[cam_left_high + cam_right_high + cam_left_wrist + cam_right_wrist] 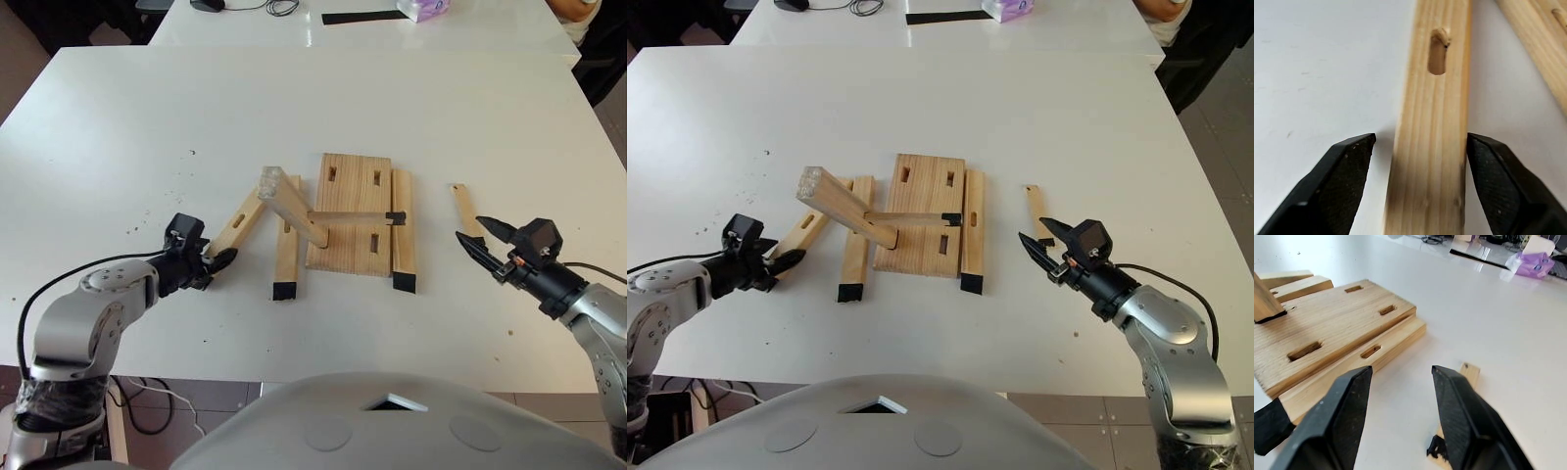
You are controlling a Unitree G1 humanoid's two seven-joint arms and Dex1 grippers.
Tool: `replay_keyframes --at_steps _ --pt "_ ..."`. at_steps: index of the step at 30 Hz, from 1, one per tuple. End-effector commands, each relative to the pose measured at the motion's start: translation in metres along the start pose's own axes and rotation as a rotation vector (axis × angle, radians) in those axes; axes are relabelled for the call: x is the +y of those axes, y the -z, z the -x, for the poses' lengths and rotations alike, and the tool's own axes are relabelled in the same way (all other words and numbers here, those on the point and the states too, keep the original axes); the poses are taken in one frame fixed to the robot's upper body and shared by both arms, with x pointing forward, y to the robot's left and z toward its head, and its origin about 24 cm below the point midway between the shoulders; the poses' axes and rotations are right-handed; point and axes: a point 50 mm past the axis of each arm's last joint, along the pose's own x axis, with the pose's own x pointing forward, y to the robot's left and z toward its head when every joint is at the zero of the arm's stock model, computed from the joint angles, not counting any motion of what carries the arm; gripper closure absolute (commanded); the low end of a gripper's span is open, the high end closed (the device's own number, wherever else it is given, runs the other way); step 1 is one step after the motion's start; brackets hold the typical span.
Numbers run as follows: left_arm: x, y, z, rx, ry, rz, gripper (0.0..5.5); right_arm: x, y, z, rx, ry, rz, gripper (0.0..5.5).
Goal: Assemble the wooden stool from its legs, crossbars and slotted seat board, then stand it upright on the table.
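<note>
The slotted seat board [351,213] lies flat mid-table. One leg [292,208] stands tilted in a slot of the board. A thin crossbar [353,216] runs from it toward a leg [403,227] lying along the board's right side. Another leg [287,245] lies left of the board. A further leg [238,223] lies diagonally beyond that. My left gripper [220,259] is open around that leg's [1432,147] near end, its fingers [1337,186] on either side. A short crossbar [464,211] lies at the right. My right gripper [470,228] is open over its near end [1464,382].
The white table [118,147] has wide bare room at the left and back. Its front edge runs just below both arms. A second table [490,29] behind carries a black strip, a purple packet [427,8] and cables.
</note>
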Motion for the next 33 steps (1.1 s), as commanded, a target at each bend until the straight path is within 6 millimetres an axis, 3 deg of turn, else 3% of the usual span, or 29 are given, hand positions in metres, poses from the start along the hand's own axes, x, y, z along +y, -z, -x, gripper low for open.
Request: replay_keyframes --at_steps 1,6,11,14,16,18,21,23,26,29,33 --pt "0.009 0.012 -0.006 0.040 0.020 0.036 2.54 -0.006 -0.007 -0.004 -0.005 -0.020 0.036 3.25" --pt "0.022 0.010 -0.005 -0.021 -0.026 0.133 3.38 -0.014 -0.008 -0.004 -0.008 -0.012 0.049 3.25" --pt "0.025 -0.032 -0.002 -0.250 0.068 0.166 3.47 -0.025 -0.014 -0.005 -0.031 0.027 0.062 3.25" --pt "0.035 -0.087 0.009 -0.487 0.104 0.156 3.47 -0.034 -0.018 -0.005 -0.040 0.051 0.076 3.25" --pt "0.037 -0.138 0.031 -0.685 0.198 0.104 3.47 -0.043 -0.028 -0.006 -0.087 0.073 0.054 3.25" --pt "0.027 -0.184 0.069 -0.877 0.373 0.014 3.47 -0.048 -0.048 -0.007 -0.185 0.058 0.001 3.25" --pt "0.003 -0.219 0.126 -1.036 0.667 -0.120 3.47 -0.051 -0.094 -0.006 -0.384 -0.037 -0.091 3.25" --pt "-0.025 -0.217 0.144 -1.002 0.886 -0.248 3.47 -0.050 -0.125 -0.003 -0.515 -0.125 -0.136 3.25" --pt "-0.068 -0.192 0.144 -0.867 1.195 -0.329 3.47 -0.029 -0.167 -0.005 -0.648 -0.383 -0.180 3.25" --pt "-0.090 -0.180 0.130 -0.804 1.274 -0.316 3.47 -0.008 -0.186 -0.012 -0.646 -0.595 -0.187 3.25" --pt "-0.101 -0.175 0.119 -0.774 1.296 -0.259 3.47 0.013 -0.200 -0.015 -0.597 -0.804 -0.207 3.25"
